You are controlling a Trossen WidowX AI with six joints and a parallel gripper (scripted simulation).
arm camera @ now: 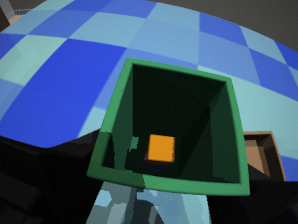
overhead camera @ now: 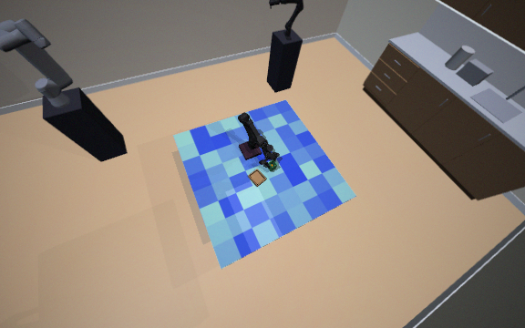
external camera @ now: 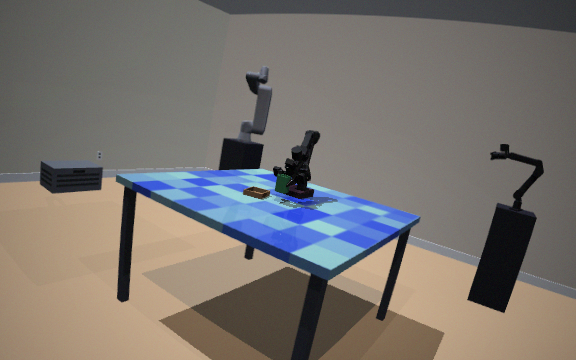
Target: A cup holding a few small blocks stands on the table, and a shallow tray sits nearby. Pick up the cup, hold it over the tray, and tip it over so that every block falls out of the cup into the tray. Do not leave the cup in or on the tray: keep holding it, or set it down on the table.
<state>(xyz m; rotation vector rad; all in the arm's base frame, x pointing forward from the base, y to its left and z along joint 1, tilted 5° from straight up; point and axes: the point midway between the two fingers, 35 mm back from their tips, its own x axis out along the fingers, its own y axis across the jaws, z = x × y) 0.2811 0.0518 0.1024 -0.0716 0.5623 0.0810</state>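
Wrist view: the claw (overhead camera: 271, 165) (external camera: 284, 172), fairly wide, grips the green cup (overhead camera: 273, 167) (external camera: 282, 183) (arm camera: 172, 186), an orange block (arm camera: 161, 148) inside; beyond sits the tray (overhead camera: 257, 178) (external camera: 256, 193) (arm camera: 278, 156), beside the cup. Carrying seems in hand; next, bring it above the tray, upright, before tipping.

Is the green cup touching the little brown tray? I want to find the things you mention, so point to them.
Apart. The top view shows a strip of tabletop between the green cup (overhead camera: 272, 166) (external camera: 282, 183) (arm camera: 239, 135) and the brown tray (overhead camera: 257, 178) (external camera: 256, 195) (arm camera: 272, 145).
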